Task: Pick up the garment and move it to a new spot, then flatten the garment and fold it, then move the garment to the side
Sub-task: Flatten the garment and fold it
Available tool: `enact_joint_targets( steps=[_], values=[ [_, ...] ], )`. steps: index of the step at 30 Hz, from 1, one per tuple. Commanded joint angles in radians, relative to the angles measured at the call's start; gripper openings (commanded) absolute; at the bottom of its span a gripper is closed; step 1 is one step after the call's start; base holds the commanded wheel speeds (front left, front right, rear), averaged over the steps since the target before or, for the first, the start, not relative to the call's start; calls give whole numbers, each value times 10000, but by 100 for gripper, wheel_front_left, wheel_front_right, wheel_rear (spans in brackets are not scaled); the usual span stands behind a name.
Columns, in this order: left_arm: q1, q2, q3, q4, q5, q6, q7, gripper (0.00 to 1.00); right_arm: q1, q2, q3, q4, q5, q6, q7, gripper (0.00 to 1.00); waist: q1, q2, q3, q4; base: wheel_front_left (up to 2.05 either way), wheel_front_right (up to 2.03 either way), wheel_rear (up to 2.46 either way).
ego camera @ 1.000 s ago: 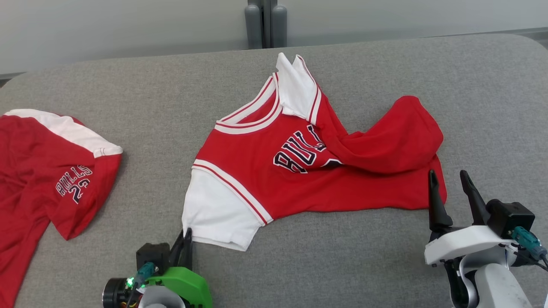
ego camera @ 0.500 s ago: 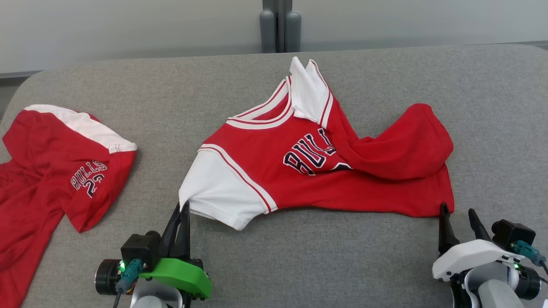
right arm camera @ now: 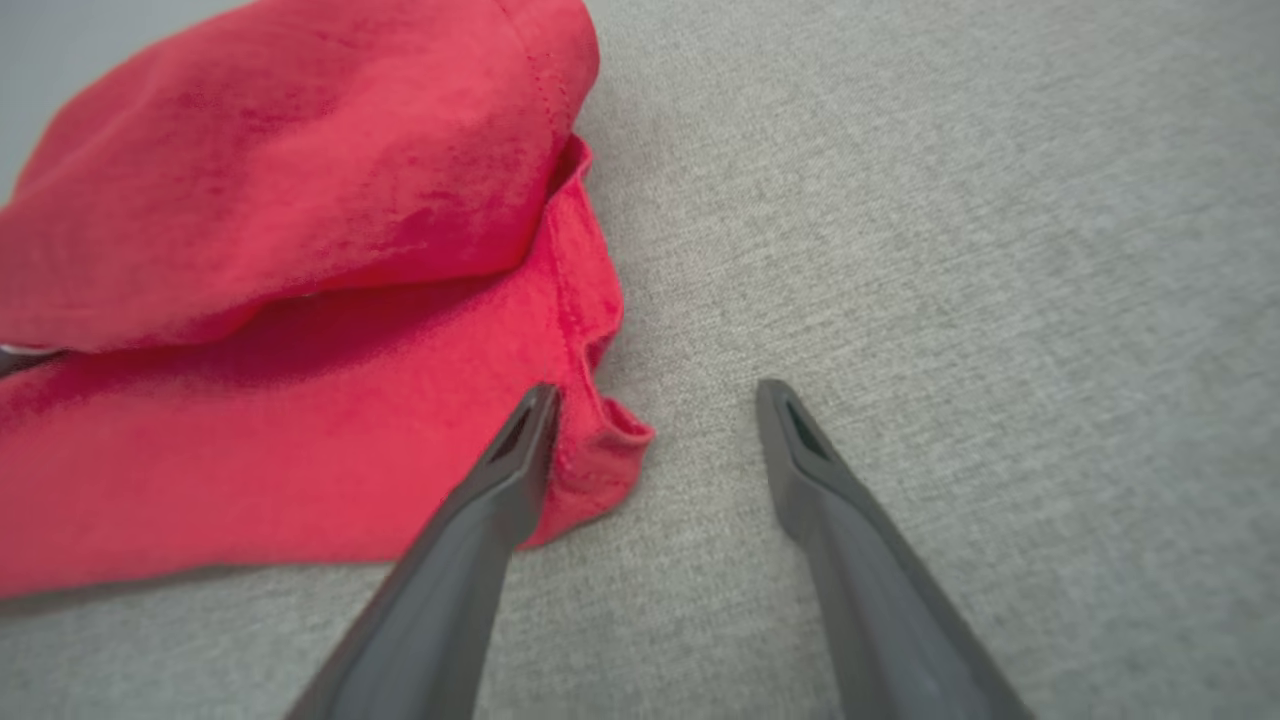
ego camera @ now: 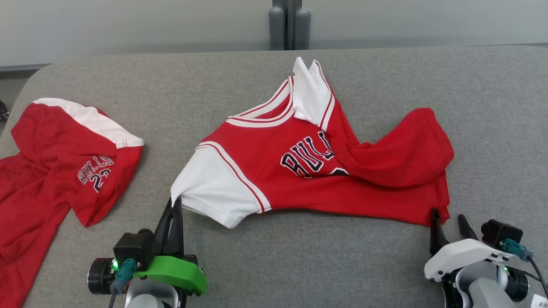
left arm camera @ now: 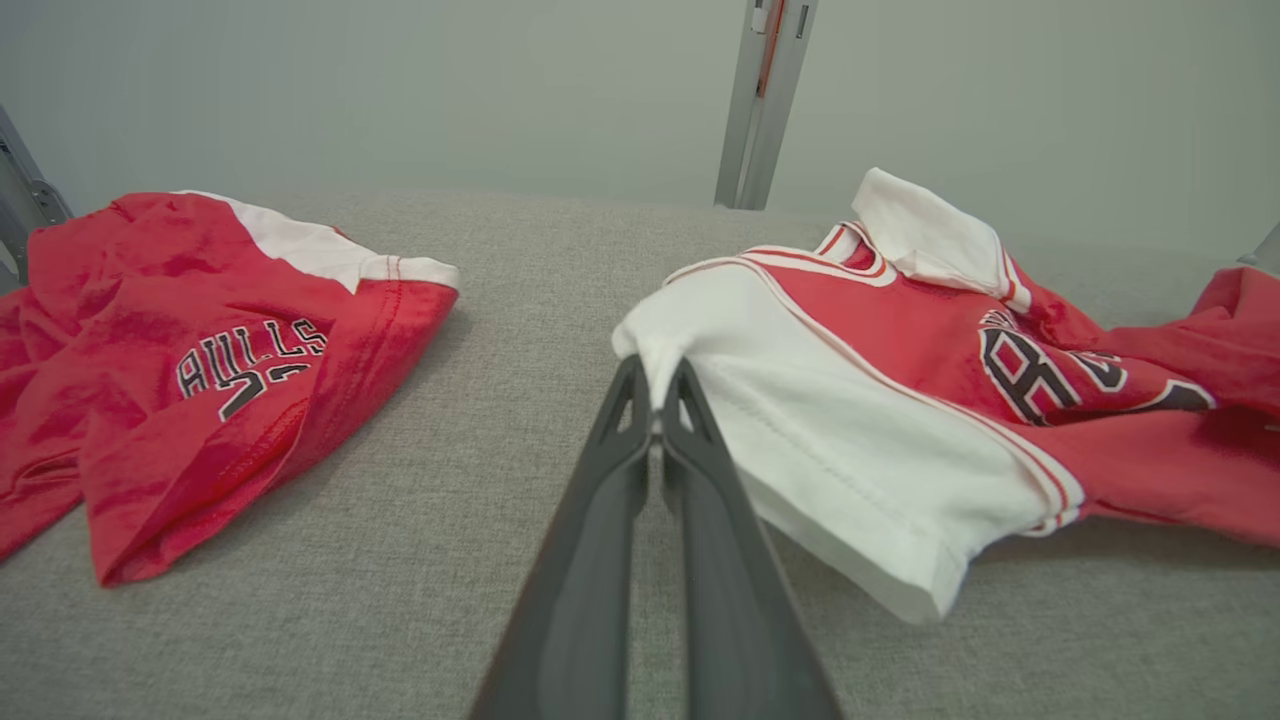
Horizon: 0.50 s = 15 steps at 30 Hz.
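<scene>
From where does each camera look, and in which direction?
Head view: on the head, facing forward and down at the jersey on the table; both arms' jaws at bottom.
Left wrist view: on that wrist, along shut jaws pinching the white sleeve.
Right wrist view: on that wrist, along open jaws at the red hem corner.
Shared: head and left wrist views both show the second red garment.
</scene>
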Motion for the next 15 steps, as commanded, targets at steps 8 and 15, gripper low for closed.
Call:
enact_joint_targets(
  steps=[8,15],
  values=[
    [124,47,25,20,-2,56,8,0,-106,68,682,955,224,-7,79,91,0,0,-82,-52,0,0,0],
    [163,47,-11,38,-73,128,8,0,-189,41,1429,977,477,-7,85,0,0,0,-231,-107,0,0,0]
  ],
)
